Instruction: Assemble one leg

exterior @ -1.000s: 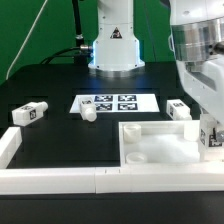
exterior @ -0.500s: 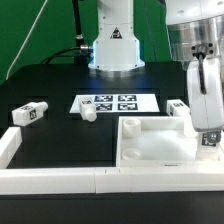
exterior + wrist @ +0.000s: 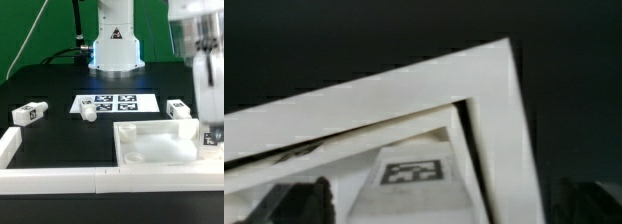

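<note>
The white square tabletop [image 3: 152, 148] with a raised rim lies at the front right of the black table. My gripper [image 3: 208, 128] hangs at its right edge, over a white leg with a marker tag [image 3: 210, 140]. In the wrist view the tabletop's corner [image 3: 491, 90] lies in the lower part of the frame. The tagged leg [image 3: 411, 172] lies between my dark fingers [image 3: 299, 200]. The gripper [image 3: 441, 198] is open, with a gap on each side of the leg. Three more white legs lie on the table: at the far left [image 3: 30, 113], beside the marker board [image 3: 88, 113], and at the right [image 3: 180, 109].
The marker board [image 3: 113, 103] lies at the table's middle, before the robot base [image 3: 115, 45]. A low white wall [image 3: 60, 180] runs along the front edge and turns up at the left end [image 3: 8, 148].
The tabletop has slid a little toward the exterior view's left. My arm has turned in place. The other legs have not moved.
</note>
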Motion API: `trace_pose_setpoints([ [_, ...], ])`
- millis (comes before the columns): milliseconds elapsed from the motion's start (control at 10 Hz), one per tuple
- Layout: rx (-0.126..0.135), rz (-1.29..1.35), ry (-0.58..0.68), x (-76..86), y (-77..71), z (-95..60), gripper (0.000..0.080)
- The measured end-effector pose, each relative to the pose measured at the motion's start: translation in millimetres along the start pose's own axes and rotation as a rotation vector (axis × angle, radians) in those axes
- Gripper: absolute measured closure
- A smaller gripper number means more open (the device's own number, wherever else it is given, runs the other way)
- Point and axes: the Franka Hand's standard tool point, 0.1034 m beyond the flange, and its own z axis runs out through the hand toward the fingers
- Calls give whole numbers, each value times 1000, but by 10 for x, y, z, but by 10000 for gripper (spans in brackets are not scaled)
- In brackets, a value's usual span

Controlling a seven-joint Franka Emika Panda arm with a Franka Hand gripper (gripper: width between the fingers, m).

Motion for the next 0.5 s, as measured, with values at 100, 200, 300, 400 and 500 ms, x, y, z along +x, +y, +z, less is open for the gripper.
trace_pose_setpoints([
  [100,17,-23,-14,-66,5,-194,158],
  [200,23,-42,-22,-81,2,-297,158],
  [300,24,-49,-20,-57,-10,-288,151],
  [400,22,-50,-19,-61,-2,-275,151],
  [500,22,-50,-19,-62,-1,-274,150],
])
